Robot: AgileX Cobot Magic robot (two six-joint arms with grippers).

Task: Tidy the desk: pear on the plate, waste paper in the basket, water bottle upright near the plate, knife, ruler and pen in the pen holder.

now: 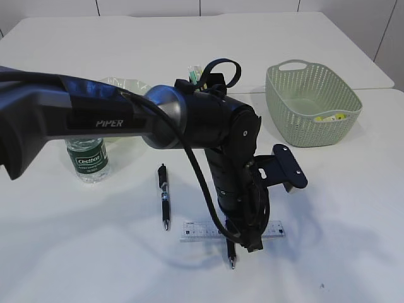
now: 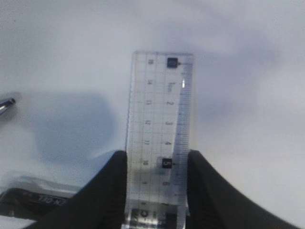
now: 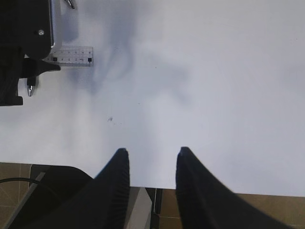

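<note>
My left gripper [image 1: 246, 243] reaches down at mid-table, and its fingers press both long edges of the transparent ruler [image 2: 159, 119], which lies flat on the table [image 1: 205, 231]. A black pen [image 1: 164, 197] lies to the left of it. A second dark pen-like stick [image 1: 231, 255] pokes out under the gripper. The water bottle [image 1: 88, 159] stands upright by the pale plate [image 1: 123, 84]. Yellow waste paper [image 1: 331, 118] lies in the green basket [image 1: 297, 95]. My right gripper [image 3: 151, 151] hangs open and empty over the table's edge. Pear, knife and pen holder are hidden or out of view.
The left arm [image 1: 189, 117] spans the middle of the exterior view and hides what stands behind it. Green and yellow tips [image 1: 194, 74] stick up just behind it. In the right wrist view the table edge [image 3: 214, 193] runs close below the fingers.
</note>
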